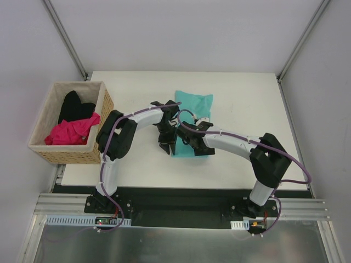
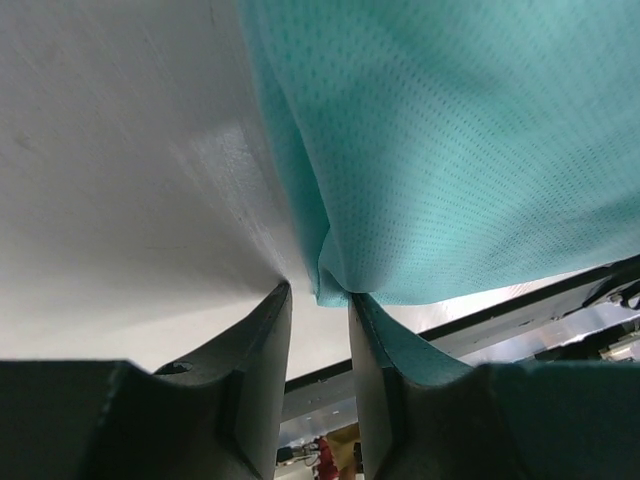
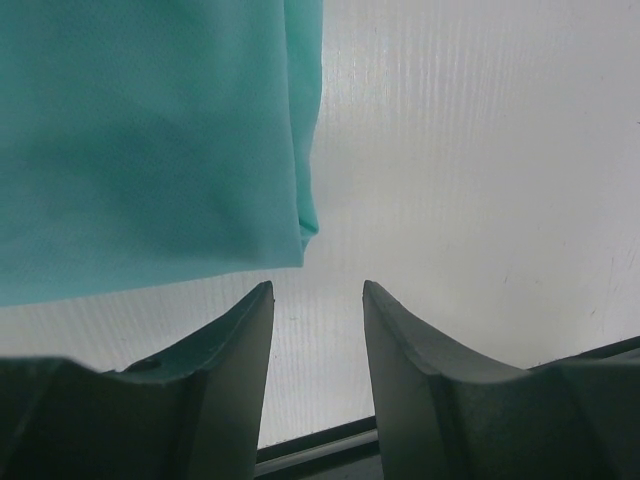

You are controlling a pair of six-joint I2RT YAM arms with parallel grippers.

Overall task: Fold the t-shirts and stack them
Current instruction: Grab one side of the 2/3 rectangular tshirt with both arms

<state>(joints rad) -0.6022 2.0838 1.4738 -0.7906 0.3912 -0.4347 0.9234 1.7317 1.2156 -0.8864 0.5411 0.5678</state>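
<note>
Where teal t-shirt (image 1: 194,104) lies, white table (image 1: 247,109), walls (image 1: 192,33) apparently grey

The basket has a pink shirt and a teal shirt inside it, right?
Not quite. In the top external view the wicker basket holds the magenta pink t-shirt and a black t-shirt, not a teal one. The teal t-shirt lies on the table, outside the basket.
</note>
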